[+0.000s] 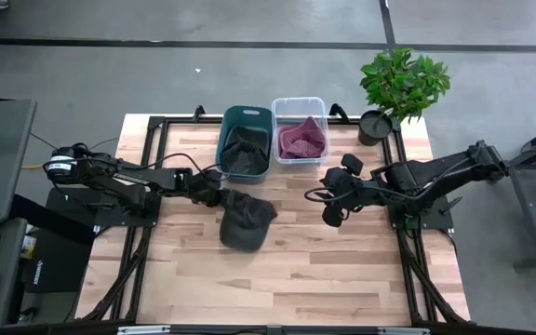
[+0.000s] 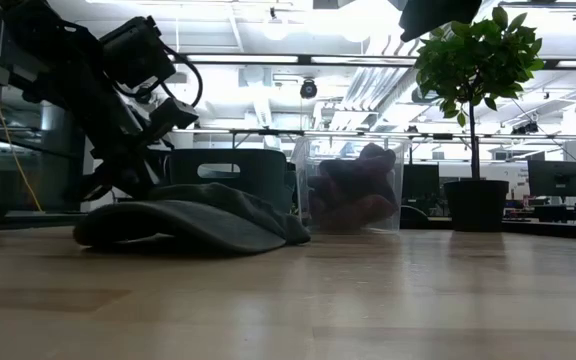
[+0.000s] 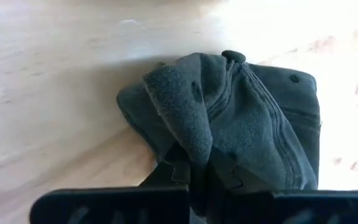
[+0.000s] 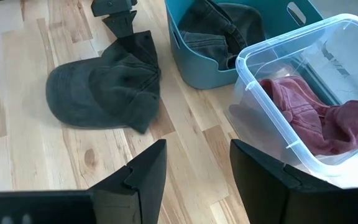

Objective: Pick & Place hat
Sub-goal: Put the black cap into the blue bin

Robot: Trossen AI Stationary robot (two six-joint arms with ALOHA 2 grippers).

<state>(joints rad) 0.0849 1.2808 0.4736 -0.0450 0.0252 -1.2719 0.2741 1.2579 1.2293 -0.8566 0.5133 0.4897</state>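
Observation:
A dark grey cap [image 1: 246, 223] lies on the wooden table in front of the bins, also visible in the low view [image 2: 193, 222] and the right wrist view [image 4: 101, 87]. Its brim and most of its crown rest on the wood. My left gripper [image 1: 218, 196] is at the cap's far-left edge, shut on its cloth [image 3: 197, 175]. My right gripper [image 1: 331, 215] hovers open to the right of the cap, its fingers [image 4: 143, 171] apart over bare table, touching nothing. My left gripper pinches a bunched fold of the cap's crown cloth [image 3: 190, 140] between its two fingers, at the edge nearest the left arm. The fingers come from the table's left, slanting down. The fold rises into the jaws while the rest of the cap lies on the table.
A teal bin [image 1: 246, 119] holding another dark cap stands at the far edge, with a clear plastic bin [image 1: 298, 104] holding a maroon cap [image 4: 316, 118] right of it. A potted plant [image 1: 400, 86] stands at the far right corner. Bare wood lies toward the near edge.

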